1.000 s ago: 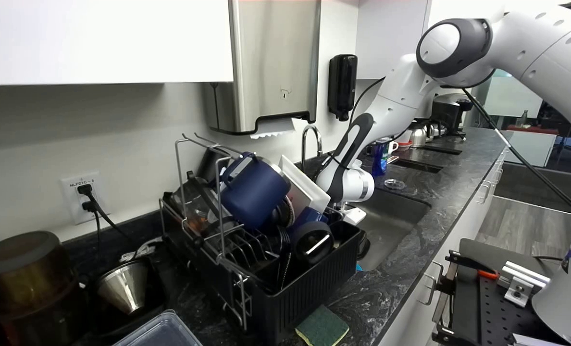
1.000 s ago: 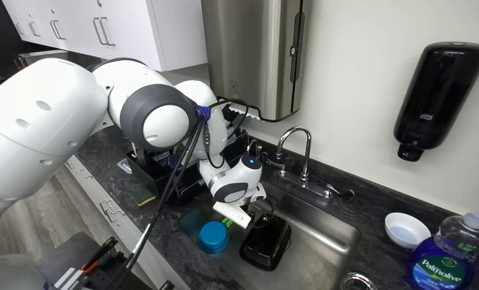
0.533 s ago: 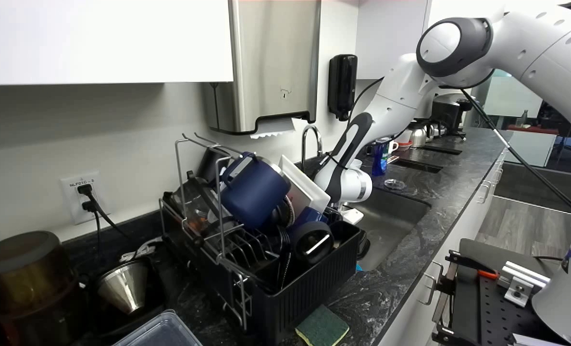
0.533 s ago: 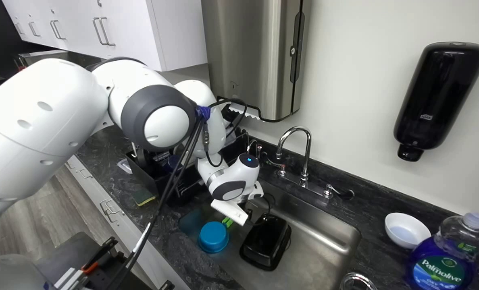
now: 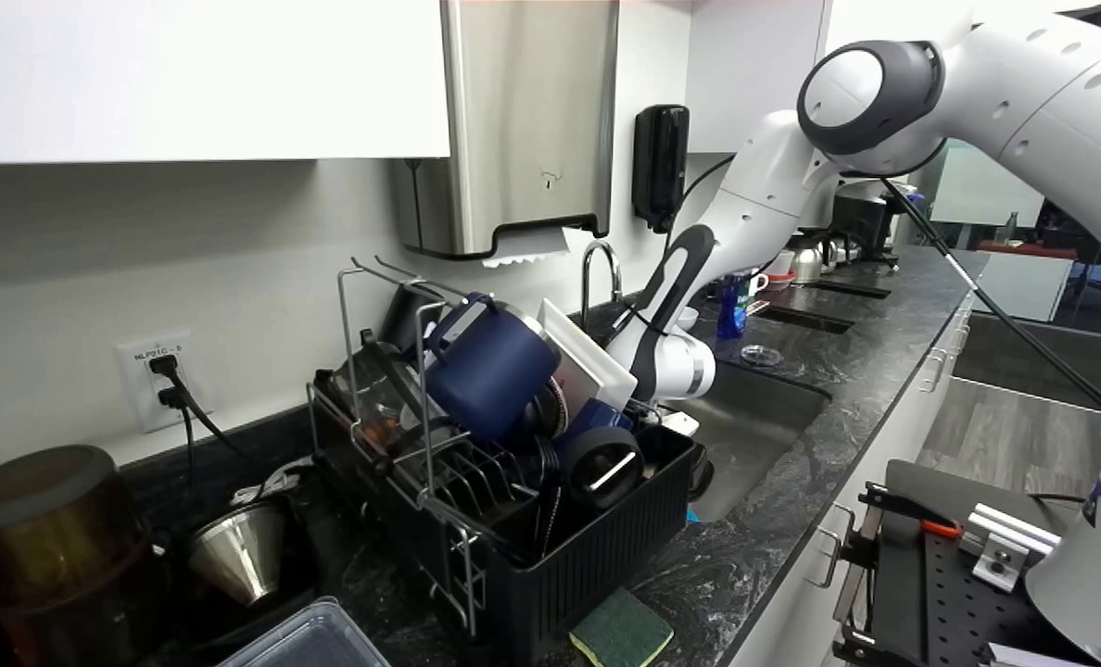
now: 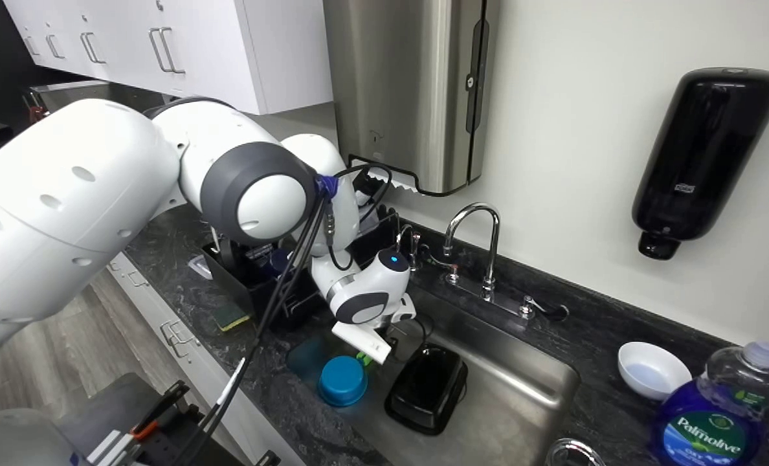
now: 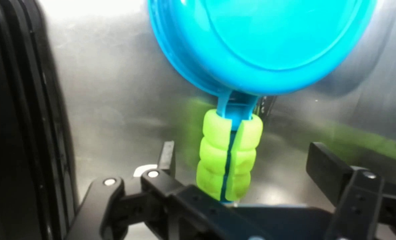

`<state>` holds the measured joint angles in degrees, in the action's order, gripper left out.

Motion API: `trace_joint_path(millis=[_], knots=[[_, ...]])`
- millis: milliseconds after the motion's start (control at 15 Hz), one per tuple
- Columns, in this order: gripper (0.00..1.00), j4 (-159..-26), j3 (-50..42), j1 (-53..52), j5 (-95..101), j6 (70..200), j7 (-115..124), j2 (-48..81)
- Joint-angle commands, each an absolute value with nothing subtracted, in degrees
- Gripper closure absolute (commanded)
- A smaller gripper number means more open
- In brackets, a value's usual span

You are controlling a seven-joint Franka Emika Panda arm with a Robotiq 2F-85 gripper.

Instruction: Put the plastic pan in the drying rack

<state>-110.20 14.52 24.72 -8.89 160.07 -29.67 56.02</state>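
The plastic pan [image 6: 344, 380] lies upside down in the sink, its light-blue bowl bottom up. In the wrist view its bowl [image 7: 274, 36] is at the top and its green handle [image 7: 229, 156] points down between the fingers. My gripper [image 7: 242, 159] is open, one finger on each side of the handle, with a gap on both sides. The handle is nearer the left finger. In an exterior view the white wrist camera partly covers the handle. The drying rack [image 5: 597, 533], black and crowded with cookware, stands beside the sink; the arm partly hides it in an exterior view [image 6: 229, 275].
A black container [image 6: 426, 391] lies in the sink [image 6: 507, 388] beside the pan. The faucet [image 6: 492, 252] stands behind. The rack holds a navy pot [image 5: 492, 371] and a white dish [image 5: 588, 357]. A sponge [image 5: 622, 632] lies before the rack. Black cables hang from the arm.
In an exterior view my wrist and gripper have moved left and slightly down, closer over the pan's handle. The upper arm has dipped a little. The pan and rack have not moved.
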Motion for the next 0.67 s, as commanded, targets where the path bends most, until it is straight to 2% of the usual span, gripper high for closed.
trace_joint_path(millis=[0,600], knots=[[0.26,-109.7,14.2,24.2,-7.4,161.0,-27.9,56.8],[0.89,-110.2,14.2,24.7,-7.0,161.7,-28.0,56.6]])
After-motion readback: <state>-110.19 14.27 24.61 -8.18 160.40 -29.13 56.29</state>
